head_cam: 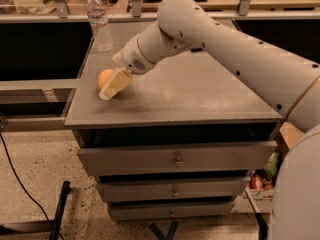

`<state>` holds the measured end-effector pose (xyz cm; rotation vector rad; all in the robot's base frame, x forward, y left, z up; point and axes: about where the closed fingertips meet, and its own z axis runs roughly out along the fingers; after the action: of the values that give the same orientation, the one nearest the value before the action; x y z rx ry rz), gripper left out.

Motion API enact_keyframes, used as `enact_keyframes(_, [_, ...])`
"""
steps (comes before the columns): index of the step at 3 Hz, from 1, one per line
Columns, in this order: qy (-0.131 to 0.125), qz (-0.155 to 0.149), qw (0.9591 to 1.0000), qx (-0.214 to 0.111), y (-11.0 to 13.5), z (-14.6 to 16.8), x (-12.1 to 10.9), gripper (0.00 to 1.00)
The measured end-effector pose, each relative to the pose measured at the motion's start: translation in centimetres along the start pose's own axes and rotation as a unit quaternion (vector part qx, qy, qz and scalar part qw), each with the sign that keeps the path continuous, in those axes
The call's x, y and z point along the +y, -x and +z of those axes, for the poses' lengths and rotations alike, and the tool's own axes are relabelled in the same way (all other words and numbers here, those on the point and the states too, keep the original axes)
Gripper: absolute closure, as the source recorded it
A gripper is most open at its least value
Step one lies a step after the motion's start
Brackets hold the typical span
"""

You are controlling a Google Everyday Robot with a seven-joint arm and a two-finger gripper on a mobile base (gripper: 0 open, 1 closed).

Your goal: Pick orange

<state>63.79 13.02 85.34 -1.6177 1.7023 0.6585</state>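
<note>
The orange (103, 76) is a small round orange-yellow fruit. It lies on the grey cabinet top (200, 94) near the left edge. My gripper (111, 87) is down at the cabinet top right at the orange. Its cream-coloured end covers the fruit's right and lower side, so only the upper left part of the orange shows. The white arm (225, 39) reaches in from the right across the cabinet.
A clear plastic water bottle (100, 21) stands upright at the back left corner of the cabinet top. The cabinet has three drawers (175, 159) below. A black cable (20, 184) runs over the floor at the left. A box with packages (262, 181) sits low at the right.
</note>
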Motion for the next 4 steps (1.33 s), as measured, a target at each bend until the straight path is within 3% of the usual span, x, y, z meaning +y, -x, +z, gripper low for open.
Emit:
enact_keyframes(2, [0.011, 0.006, 0.9999, 0.005, -0.3, 0.3, 0.3, 0.65])
enact_keyframes(3, [0.010, 0.018, 0.9998, 0.001, -0.2, -1.3, 0.1, 0.88])
enact_keyframes(4, [-0.002, 0.023, 0.9996, -0.015, 0.8, -4.7, -0.5, 1.00])
